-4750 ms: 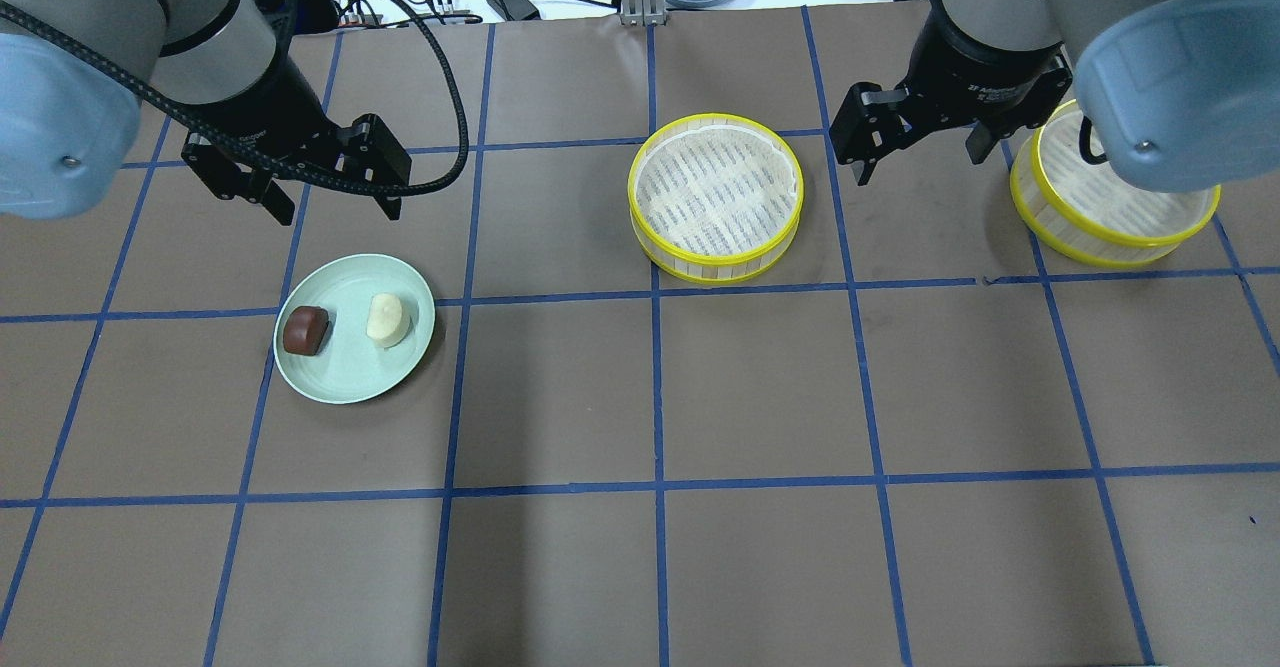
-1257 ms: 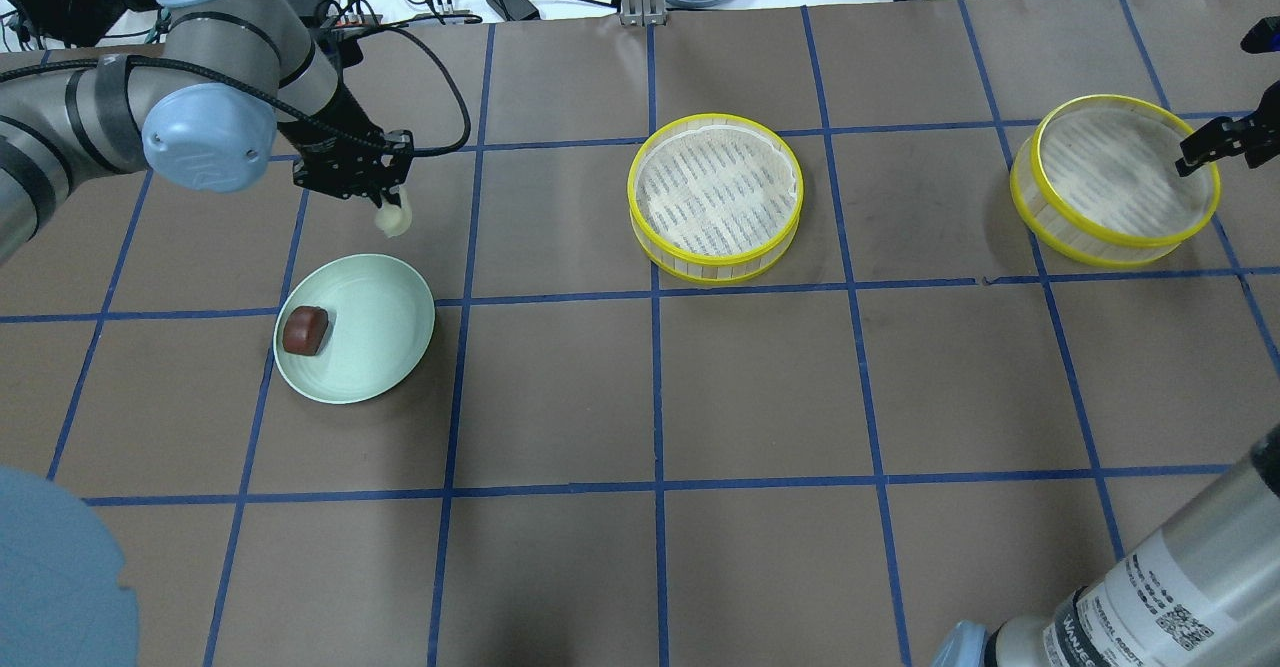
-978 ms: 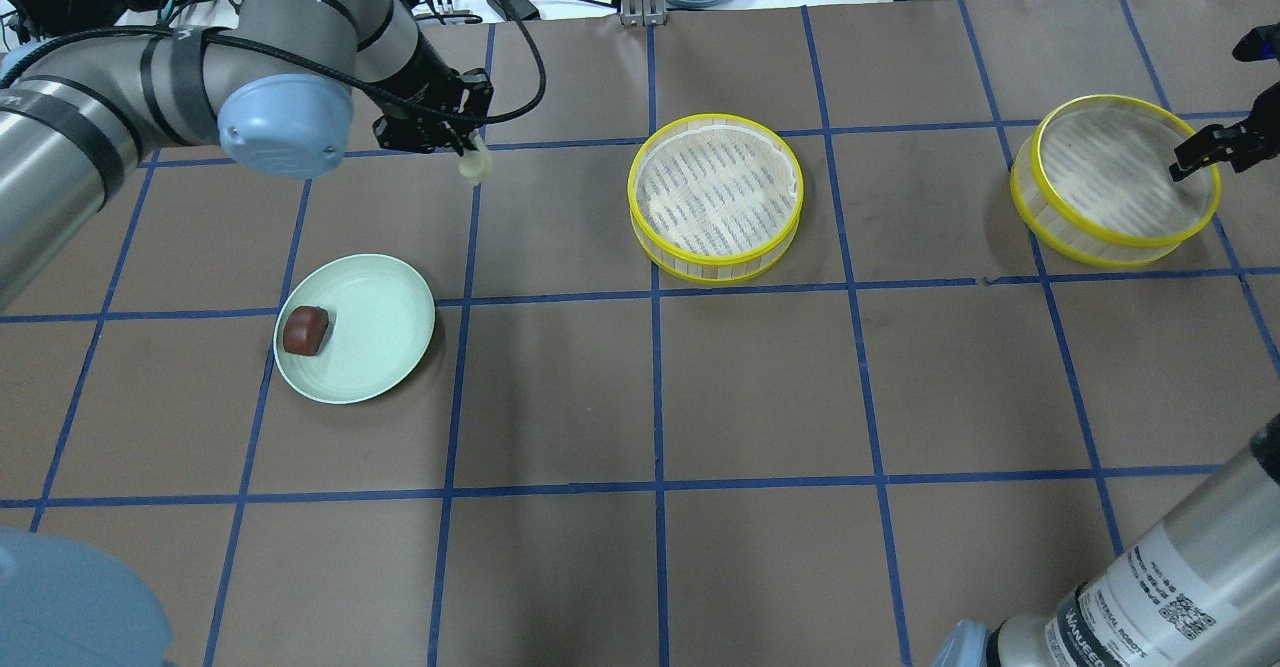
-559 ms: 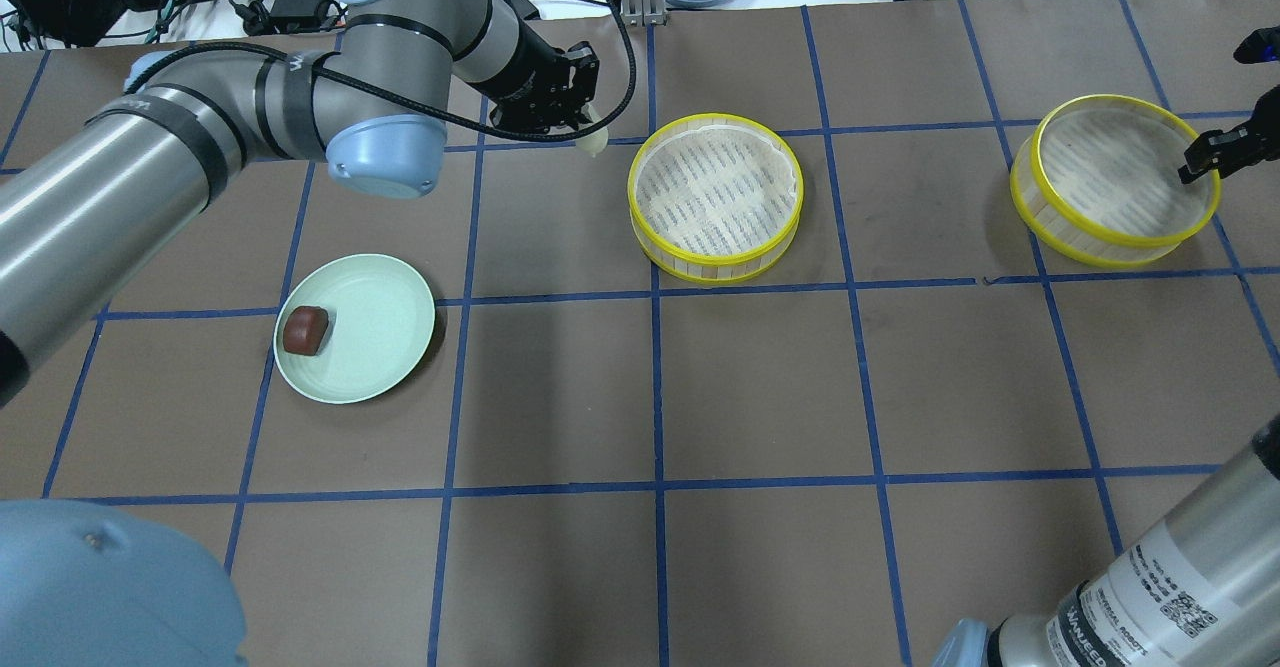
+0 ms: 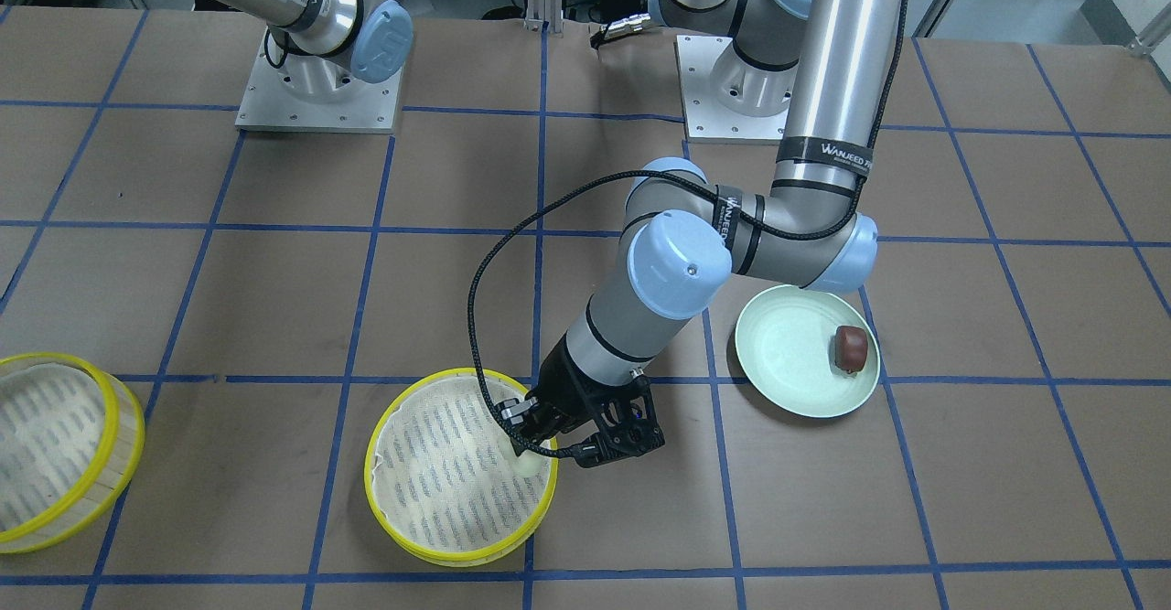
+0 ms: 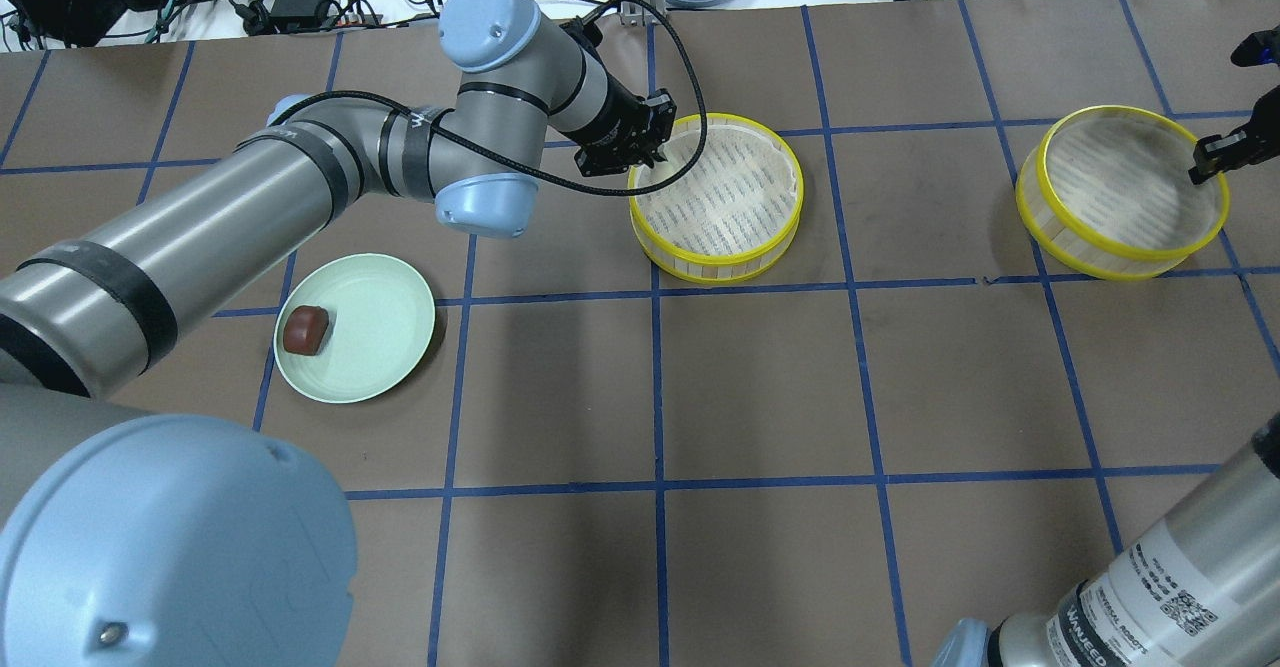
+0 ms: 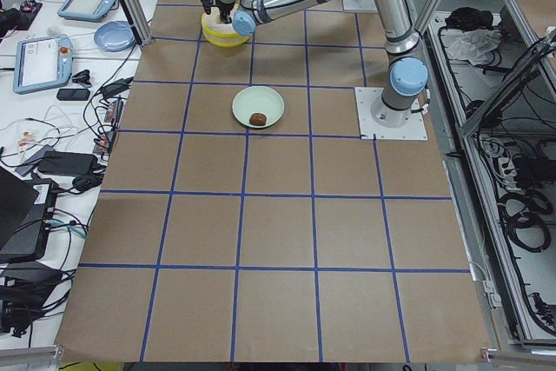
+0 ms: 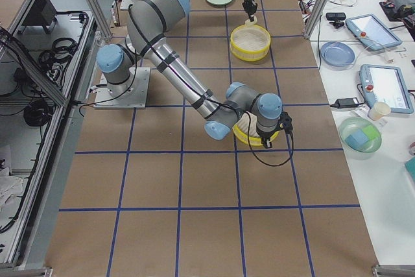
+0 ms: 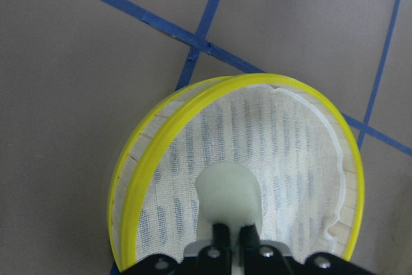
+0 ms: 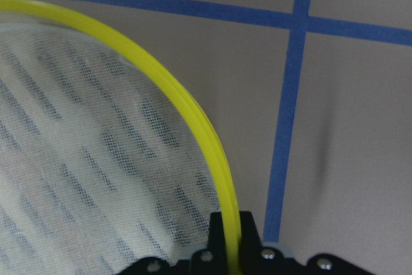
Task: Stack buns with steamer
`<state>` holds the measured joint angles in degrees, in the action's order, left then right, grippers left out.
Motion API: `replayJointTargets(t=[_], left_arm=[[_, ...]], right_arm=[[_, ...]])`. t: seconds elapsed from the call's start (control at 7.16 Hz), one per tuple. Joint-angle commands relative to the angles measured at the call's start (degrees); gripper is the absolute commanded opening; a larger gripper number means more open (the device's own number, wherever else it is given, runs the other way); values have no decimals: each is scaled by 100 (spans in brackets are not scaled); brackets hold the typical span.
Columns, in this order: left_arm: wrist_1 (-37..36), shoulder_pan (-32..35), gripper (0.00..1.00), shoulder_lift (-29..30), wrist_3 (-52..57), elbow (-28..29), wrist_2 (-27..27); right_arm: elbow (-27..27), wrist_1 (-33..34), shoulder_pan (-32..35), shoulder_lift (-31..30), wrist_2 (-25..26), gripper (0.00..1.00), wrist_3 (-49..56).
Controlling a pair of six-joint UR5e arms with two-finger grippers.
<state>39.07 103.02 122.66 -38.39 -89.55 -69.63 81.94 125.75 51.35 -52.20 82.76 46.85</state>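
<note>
Cream-white bun (image 9: 228, 194) is hanging in the closed left gripper (image 5: 529, 453), just inside the rim of the cloth-lined middle steamer (image 6: 715, 269), perhaps touching the cloth. Right gripper (image 10: 230, 239) is pinching the yellow rim of the second steamer (image 6: 1120, 265). Brown bun (image 6: 305, 330) is lying on the green plate (image 6: 385, 347), well apart.

Light fell bright and even from above. Soft, faint shadows lay on the brown paper-covered table (image 6: 760, 387), one beside the pale green round plate (image 5: 787, 363). Close to the left wrist lens, the pale cream-white bun (image 9: 228, 191) showed little detail. In the right wrist view, the yellow-rimmed bamboo steamer (image 10: 198, 127) looked slightly blurred.
</note>
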Motion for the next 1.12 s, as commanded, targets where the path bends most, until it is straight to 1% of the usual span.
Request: replayJointTargets(t=[0.0,0.14,0.28,0.42,0.56,0.7,0.84,0.98], left_arm=[[13,51,6,153,-10,-45,-7],[13,52,26,153,24,-45,-7],[13,52,99,127,-45,-10,-15],[91,52,100,118,-37,8,-7],[231,52,100,144,-2,8,-15],[267,52,100,144,16,16,-59],[494,43,100,84,68,34,-251],[583,43,100,5,156,43,-261]], right_arm=[[15,-24,-2,-210,20,0,69],[15,-399,-2,-499,64,0,44],[23,-672,68,-728,73,0,-35],[67,-744,147,-826,73,0,-253],[76,-902,382,-983,82,0,-490],[102,-1251,550,-1211,82,0,-849],[155,-1325,717,-1361,91,0,-1149],[190,-1325,849,-1467,117,0,-1291]])
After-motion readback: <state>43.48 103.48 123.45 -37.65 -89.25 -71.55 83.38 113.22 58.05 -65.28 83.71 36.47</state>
